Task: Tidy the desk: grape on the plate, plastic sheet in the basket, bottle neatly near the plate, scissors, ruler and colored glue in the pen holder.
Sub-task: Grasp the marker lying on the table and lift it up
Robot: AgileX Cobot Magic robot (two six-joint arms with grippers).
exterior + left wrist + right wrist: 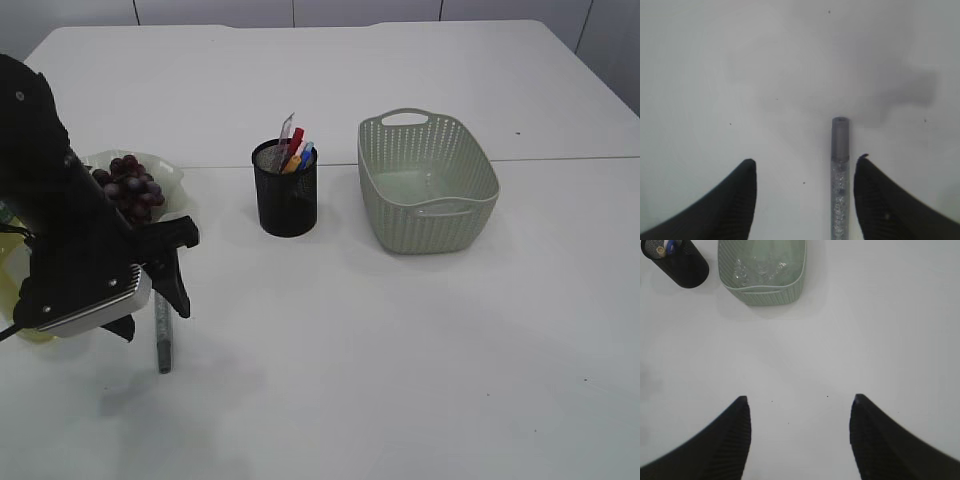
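A silver glitter glue stick lies on the white table at the front left. My left gripper hangs over it, open; in the left wrist view the glue stick lies between the fingers of that gripper, close to the right one, not gripped. Dark grapes sit on the pale plate. The black mesh pen holder holds several coloured items. The green basket holds a clear plastic sheet. My right gripper is open and empty over bare table.
A yellowish object at the left edge is mostly hidden behind my left arm. The pen holder and basket also show at the top of the right wrist view.
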